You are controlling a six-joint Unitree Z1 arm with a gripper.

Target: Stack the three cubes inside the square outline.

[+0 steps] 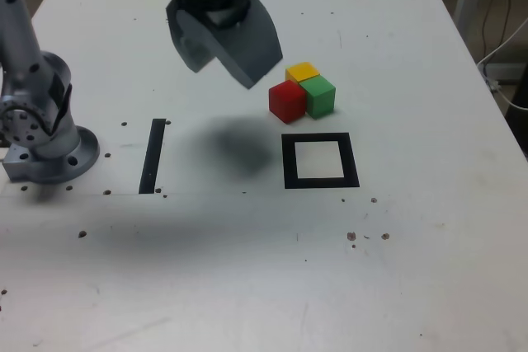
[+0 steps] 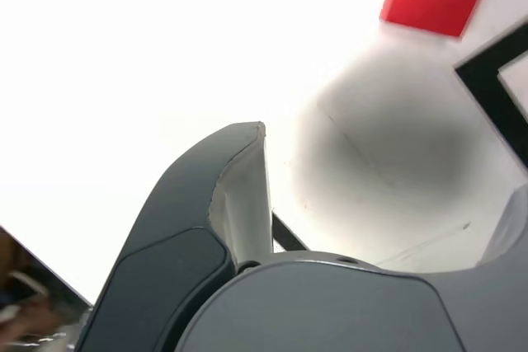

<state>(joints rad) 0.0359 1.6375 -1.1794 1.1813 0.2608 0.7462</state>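
Grey and round-footed, the arm's base [image 1: 51, 142] is seen at the exterior view's left, planted on a white table [image 1: 165, 286] marked with small dark specks. To its right, a straight black strip [image 1: 153, 156] is laid from near to far. Farther right, the gripper [image 2: 392, 157] is held above the table, with a soft shadow cast below; in the wrist view its jaws are shown spread wide, with only open space between them.

Just right of the gripper in the exterior view, three cubes are grouped on the table: the red cube [image 1: 288, 102] is placed at the left, the yellow cube [image 1: 302, 72] at the far side and the green cube [image 1: 320, 97] at the right. The square [image 1: 289, 161], black-bordered and white-centred, is set just nearer than the cubes, which are all left outside it, unstacked.
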